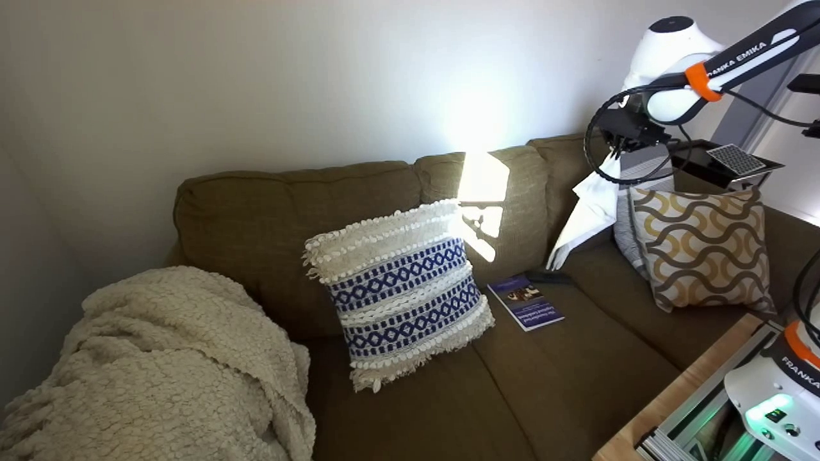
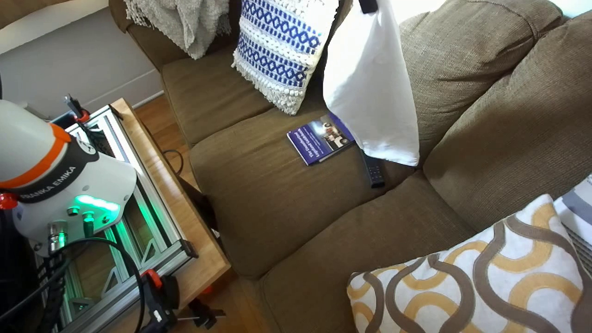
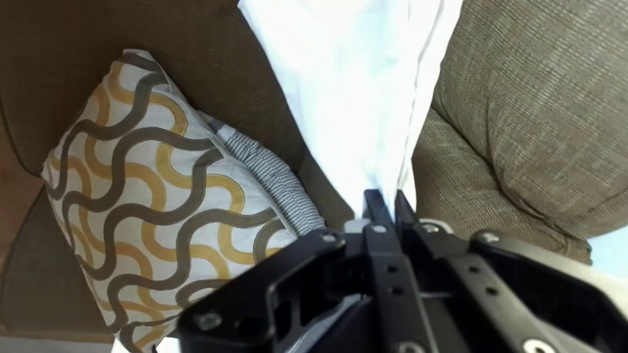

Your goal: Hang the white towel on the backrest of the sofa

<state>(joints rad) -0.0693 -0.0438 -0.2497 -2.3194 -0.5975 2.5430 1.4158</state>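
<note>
The white towel (image 1: pixel 592 208) hangs down from my gripper (image 1: pixel 616 152) in an exterior view, in front of the sofa's backrest (image 1: pixel 256 224). In an exterior view the towel (image 2: pixel 372 88) hangs over the seat, its lower end above a remote and part of a book; whether it touches them I cannot tell. The backrest (image 2: pixel 513 125) stands behind it. In the wrist view the gripper's fingertips (image 3: pixel 387 202) are closed on a gathered end of the towel (image 3: pixel 353 93), which spreads out beyond them. The backrest (image 3: pixel 554 98) shows at the right there. Most of the gripper is out of frame in an exterior view.
A blue-and-white fringed pillow (image 1: pixel 403 288) leans on the backrest. A purple book (image 1: pixel 525 302) and black remote (image 2: pixel 371 169) lie on the seat. A yellow-brown patterned pillow (image 1: pixel 705 246) and side table (image 1: pixel 717 163) are near the arm. A cream blanket (image 1: pixel 173 358) covers the far end.
</note>
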